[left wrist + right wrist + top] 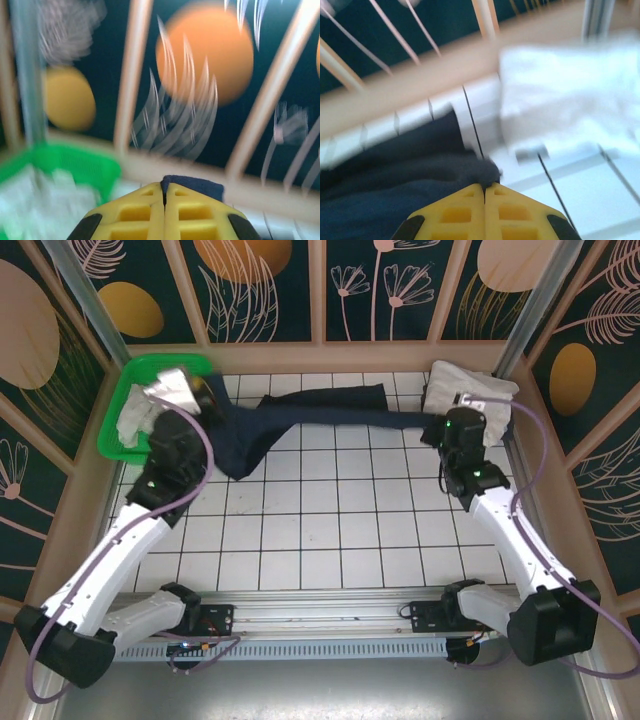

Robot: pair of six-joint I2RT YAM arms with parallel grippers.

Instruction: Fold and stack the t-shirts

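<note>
Both ends of the navy shirt (300, 418) are pinched, one in the shut left claw (164, 192), one in the shut right claw (484, 186), stretching it along the far edge of the table (330, 540); spreading seems in hand, and next it likely needs laying flat for folding
</note>
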